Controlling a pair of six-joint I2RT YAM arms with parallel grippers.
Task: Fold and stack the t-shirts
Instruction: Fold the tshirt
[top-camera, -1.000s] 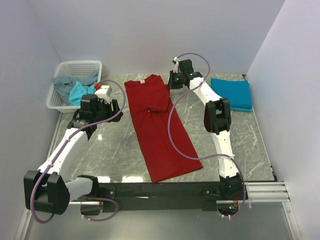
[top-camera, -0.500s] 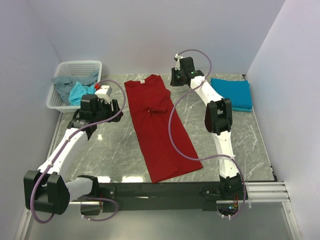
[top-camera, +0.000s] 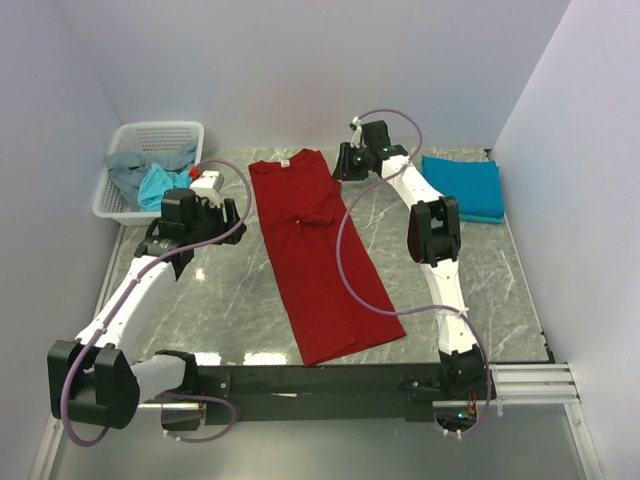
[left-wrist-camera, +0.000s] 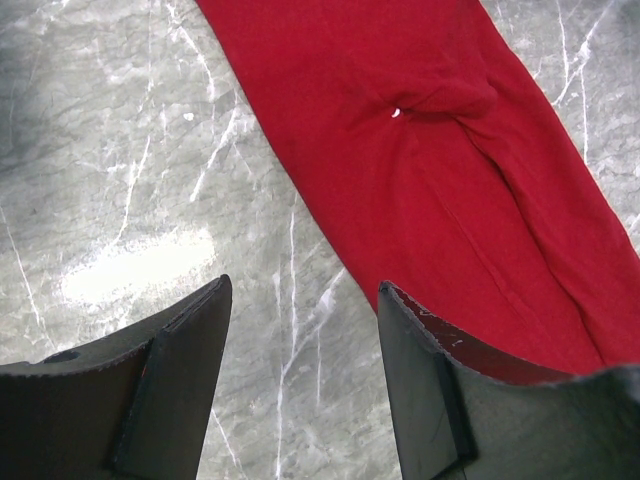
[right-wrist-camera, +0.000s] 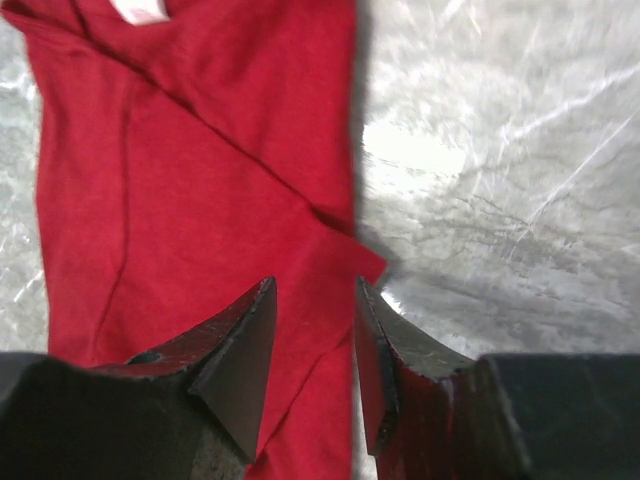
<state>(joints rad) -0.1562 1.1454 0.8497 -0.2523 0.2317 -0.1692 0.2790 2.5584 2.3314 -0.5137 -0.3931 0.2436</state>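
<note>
The dark red cloth t-shirt (top-camera: 315, 250) lies lengthwise mid-tabletop (top-camera: 490, 290), collar toward the far edge. The right gripper (right-wrist-camera: 313, 288) hovers over its sleeve, jaws apart. The left gripper (left-wrist-camera: 303, 292), jaws also apart, hangs beside the shirt's left edge.

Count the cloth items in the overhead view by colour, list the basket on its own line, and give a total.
Dark red t-shirt, spread on the table: 1
Teal-blue folded pile, far right (layers cannot be told apart): 1
Grey cloth, in the basket: 1
Light turquoise cloth, in the basket: 1
White mesh basket: 1
Total: 5
</note>
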